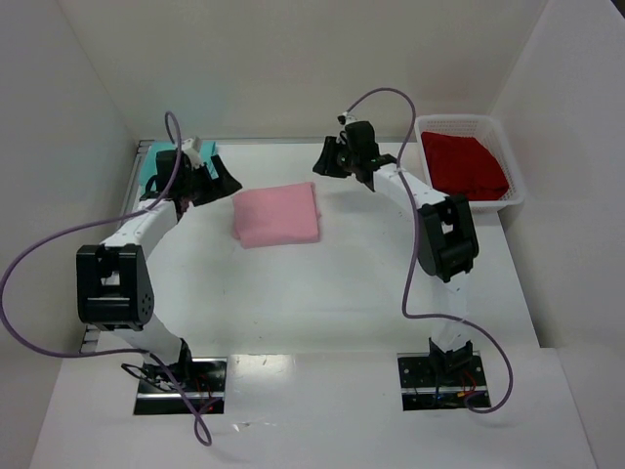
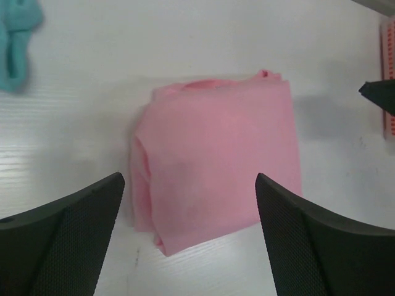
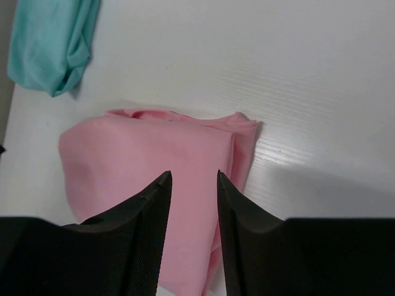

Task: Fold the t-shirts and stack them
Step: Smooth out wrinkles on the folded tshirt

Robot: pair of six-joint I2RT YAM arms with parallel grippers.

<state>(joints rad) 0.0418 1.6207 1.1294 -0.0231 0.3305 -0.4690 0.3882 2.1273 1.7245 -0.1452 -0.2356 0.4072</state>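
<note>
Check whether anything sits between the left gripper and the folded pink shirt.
Nothing visible does. The left gripper, jaws open, faces the pink shirt directly; the teal shirt lies off to the side.

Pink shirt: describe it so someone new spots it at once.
On the white table, look between the left gripper and right gripper. The pink t-shirt lies folded into a rectangle; the teal shirt lies folded at the far-left corner, the red one fills the basket.

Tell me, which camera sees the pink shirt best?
The left wrist view: the folded pink shirt fills the middle, nearly whole. The top view shows it whole but small; in the right wrist view the fingers hide its near part.
</note>
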